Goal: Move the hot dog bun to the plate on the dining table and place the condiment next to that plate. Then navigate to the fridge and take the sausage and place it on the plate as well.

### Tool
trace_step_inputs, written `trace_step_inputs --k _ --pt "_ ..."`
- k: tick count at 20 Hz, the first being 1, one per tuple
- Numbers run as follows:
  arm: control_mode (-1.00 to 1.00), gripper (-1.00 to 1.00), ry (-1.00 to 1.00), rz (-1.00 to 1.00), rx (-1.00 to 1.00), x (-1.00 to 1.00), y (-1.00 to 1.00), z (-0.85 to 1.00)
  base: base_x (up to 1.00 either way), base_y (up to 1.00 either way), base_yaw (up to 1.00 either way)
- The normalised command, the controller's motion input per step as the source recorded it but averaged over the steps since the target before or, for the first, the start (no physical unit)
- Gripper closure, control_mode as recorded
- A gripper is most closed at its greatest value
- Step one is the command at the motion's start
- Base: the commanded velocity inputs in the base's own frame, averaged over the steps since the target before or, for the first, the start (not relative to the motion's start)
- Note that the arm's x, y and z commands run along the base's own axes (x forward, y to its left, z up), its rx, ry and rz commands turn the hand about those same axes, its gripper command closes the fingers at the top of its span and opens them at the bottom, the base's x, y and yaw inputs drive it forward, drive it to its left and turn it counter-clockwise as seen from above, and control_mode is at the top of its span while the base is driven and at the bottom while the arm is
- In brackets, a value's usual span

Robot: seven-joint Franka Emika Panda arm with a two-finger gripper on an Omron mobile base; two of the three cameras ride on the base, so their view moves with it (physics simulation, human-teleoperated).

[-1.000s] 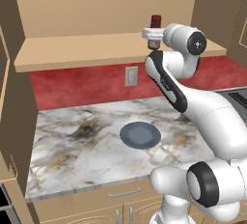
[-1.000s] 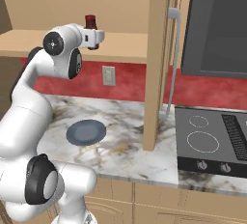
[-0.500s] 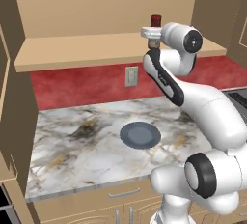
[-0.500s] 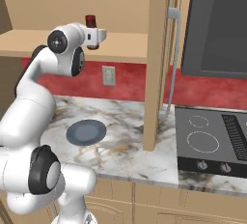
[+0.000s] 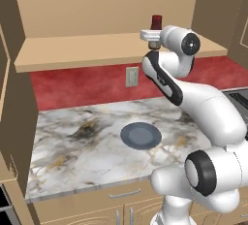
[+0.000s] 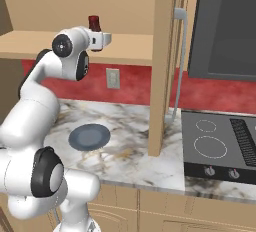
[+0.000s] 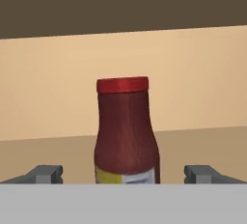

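Standing upright on the tan wooden shelf [image 5: 87, 54], the small dark-red condiment bottle [image 7: 126, 133], judged rigid, light and smooth-sided, is framed between the wide-open, empty two-finger gripper [image 7: 125, 174], best gripped mid-body.

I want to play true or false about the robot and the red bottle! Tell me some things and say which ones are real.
1. The condiment bottle stands upright on the wooden shelf. True.
2. The gripper has its fingers squeezed shut on the bottle. False: they stand wide open, one on each side, not touching it.
3. A dark blue-grey plate lies on the marble counter. True.
4. The bottle is lying on that plate. False: it is up on the shelf.
5. The bottle's cap is green. False: it is red.
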Motion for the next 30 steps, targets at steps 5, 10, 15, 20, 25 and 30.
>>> trace_step_inputs --k 5,10,15,20,25,30 --pt "-1.0 -1.0 0.0 0.0 0.0 0.16 0.0 -0.01 0.0 0.0 0.0" --pt "-1.0 -1.0 0.0 0.0 0.0 0.14 0.0 0.0 0.0 0.0 0.0" --pt "-1.0 -1.0 0.0 0.0 0.0 0.11 0.0 0.0 0.0 0.0 0.0" --pt "-1.0 -1.0 0.0 0.0 0.0 0.15 0.0 0.0 0.0 0.0 0.0" --pt "-1.0 1.0 0.0 0.0 0.0 0.15 -0.02 -0.02 0.0 0.0 0.0" --pt "-1.0 1.0 0.0 0.01 0.0 0.1 -0.04 -0.04 0.0 0.0 0.0"
